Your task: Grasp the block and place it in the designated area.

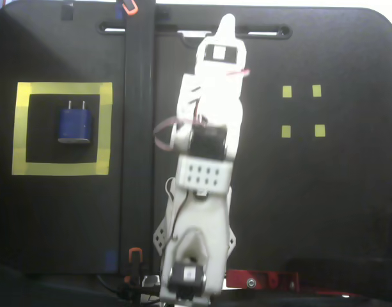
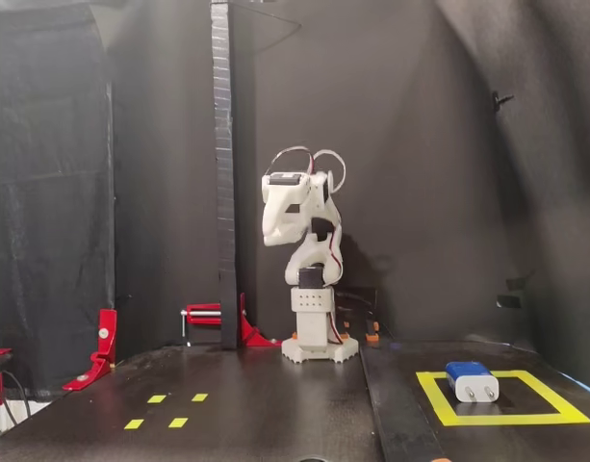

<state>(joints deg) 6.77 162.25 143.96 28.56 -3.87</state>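
Black table (image 1: 323, 211), square-cornered at the near side and rounded at the far corners in a fixed view; dark backdrop behind it in the other. White arm (image 1: 205, 192) folded back over its base near the table's middle, well apart from the designated area (image 1: 61, 168). Gripper (image 1: 225, 25) tucked at the arm's tip, holding nothing; whether parted or closed, impossible to tell from either view.

Designated area a broad yellow tape square, left of the arm from above, right of it in the side-on fixed view (image 2: 501, 420). Dark flat-lying rail (image 1: 138, 128) between arm and square. Four small yellow markers (image 1: 302, 110) on the arm's opposite side.

The block (image 1: 75, 125) lay flat inside the square, slightly toward its far edge, prongs pointing away from the arm's base; also seen at (image 2: 471, 381). Task judged essentially complete.

Block judged rigid, light, smooth-sided, likely slippery at the rounded corners; best taken across the two long flat sides, clear of the prongs. Open floor all round it within the tape; rail the only nearby obstruction.
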